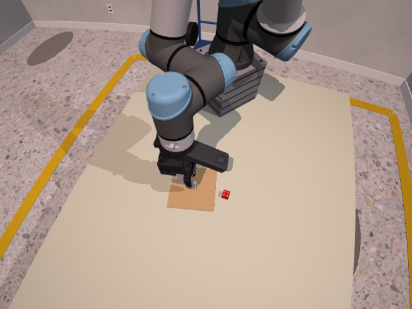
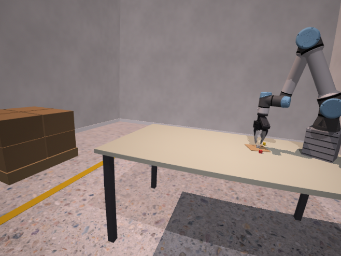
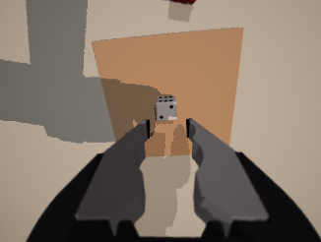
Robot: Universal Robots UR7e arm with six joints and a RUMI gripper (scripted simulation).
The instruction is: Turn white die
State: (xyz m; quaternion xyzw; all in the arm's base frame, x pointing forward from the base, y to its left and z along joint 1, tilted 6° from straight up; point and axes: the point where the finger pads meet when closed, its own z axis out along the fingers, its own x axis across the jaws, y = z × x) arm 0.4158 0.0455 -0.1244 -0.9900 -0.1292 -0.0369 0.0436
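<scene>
The white die (image 1: 195,184) (image 2: 258,146) (image 3: 165,108) sits flat on the orange mat (image 1: 193,201) (image 2: 250,146) (image 3: 212,54). In the wrist view its top shows two pips and the side toward the red die shows six. My gripper (image 2: 258,142) (image 3: 167,120) is partly open and empty, its tips just above and beside the white die. One finger partly hides the die in the top view. The yellow die (image 2: 264,143) is small behind the gripper in the exterior view, its number unreadable; in the top view it is hidden.
The red die (image 1: 225,194) (image 2: 260,151) (image 3: 183,1) lies on the table (image 1: 266,233) (image 2: 193,148) just off the mat's side, four on top. The grey robot base (image 1: 238,86) (image 2: 321,144) stands beyond the mat.
</scene>
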